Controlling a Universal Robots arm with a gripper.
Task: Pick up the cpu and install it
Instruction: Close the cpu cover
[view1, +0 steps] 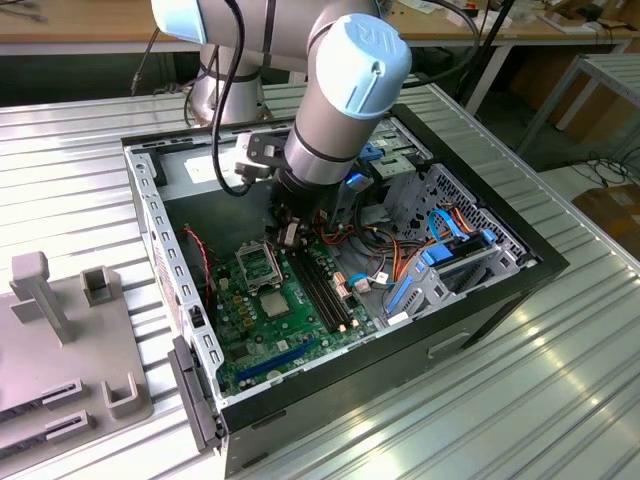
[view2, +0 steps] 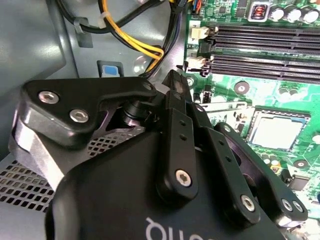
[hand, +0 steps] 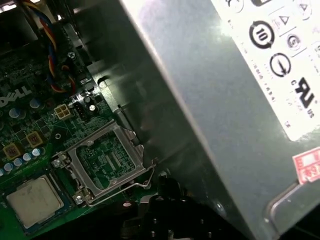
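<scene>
The cpu (view1: 272, 303) is a small silvery square lying flat on the green motherboard (view1: 300, 335) inside the open computer case. Both wrist views show the cpu (view2: 276, 130) (hand: 32, 197) as well. Right beside it, the open metal socket frame (view1: 257, 262) (hand: 107, 160) is flipped back. My gripper (view1: 290, 238) hangs over the board just beyond that frame, near the far end of the black memory slots (view1: 322, 290). It is apart from the cpu. In the second wrist view the gripper (view2: 174, 82) is shut, its fingertips together with nothing seen between them.
The black case wall (view1: 400, 375) rings the board. The grey power supply (hand: 225, 100) stands close to the socket. Yellow and black cables (view2: 135, 42) run near the gripper. A blue-trimmed drive cage (view1: 450, 265) fills the exterior view's right. A grey fixture (view1: 60, 350) sits outside the case.
</scene>
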